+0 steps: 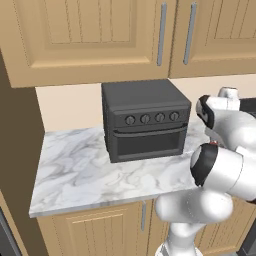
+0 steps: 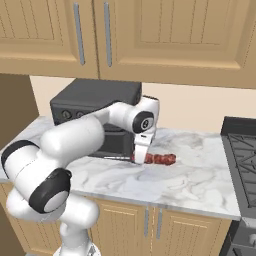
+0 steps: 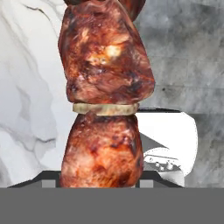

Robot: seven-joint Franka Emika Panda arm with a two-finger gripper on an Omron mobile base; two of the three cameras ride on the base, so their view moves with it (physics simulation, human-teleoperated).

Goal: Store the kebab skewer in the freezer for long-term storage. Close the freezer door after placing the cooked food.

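Pincer (image 2: 140, 161) is raised above the desk (image 2: 190, 180), just in front of the black countertop oven (image 2: 95, 117), at the left end of the kebab skewer (image 2: 159, 159). Its jaws are closed on the skewer. From the hand view, meat chunks (image 3: 105, 61) fill the centre and run down to the bottom where the finger tips would rise, so the tips themselves are hidden.

Count: one kebab skewer, held up above the marble desk, its free end pointing toward the stove (image 2: 242, 160). In the hand view I count two large red-brown chunks with one pale slice (image 3: 105, 109) between them, plus the edge of another chunk at the top.

One oven, with four knobs (image 1: 130, 120) visible in the left base view, standing at the back of the desk against the wall. One stove at the right edge of the right base view, well apart from the skewer. Two wall cupboard doors (image 2: 165, 30) overhead across the views, the pair carrying two grey bar handles (image 2: 77, 34).

Obstruction: the oven front stands just behind the pincer and the arm's forearm crosses in front of it.
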